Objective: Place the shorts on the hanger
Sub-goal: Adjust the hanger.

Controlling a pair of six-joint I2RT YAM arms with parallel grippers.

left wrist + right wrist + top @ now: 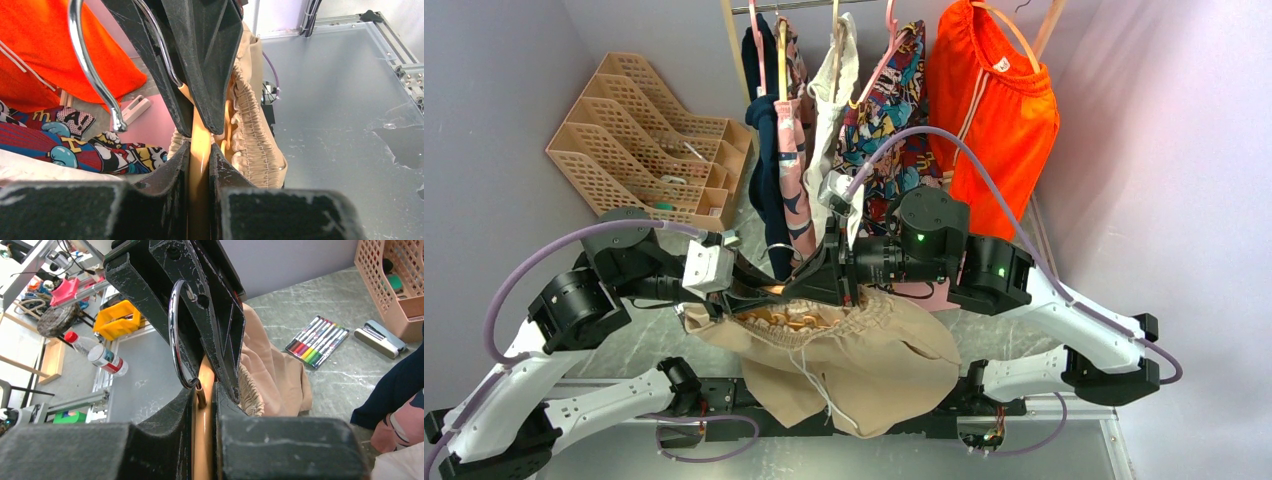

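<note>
The beige shorts (864, 355) hang draped over the pale orange-tan hanger (786, 318), whose wavy bar shows inside the gathered waistband. My left gripper (759, 290) and right gripper (822, 272) meet nose to nose above the shorts. In the left wrist view my left gripper (200, 150) is shut on the hanger (200, 170), with the waistband (252, 135) just to its right and the chrome hook (95, 65) at upper left. In the right wrist view my right gripper (204, 390) is shut on the hanger (204, 425) at the hook's (176, 335) base, with the shorts (275, 370) beside it.
A rail behind holds bright orange shorts (994, 110), a comic-print garment (894, 90), a cream-white garment (834, 90) and a navy one (769, 160). A tan lattice organiser (644, 140) stands at the back left. Markers (317, 340) and a stapler (380, 337) lie on the table.
</note>
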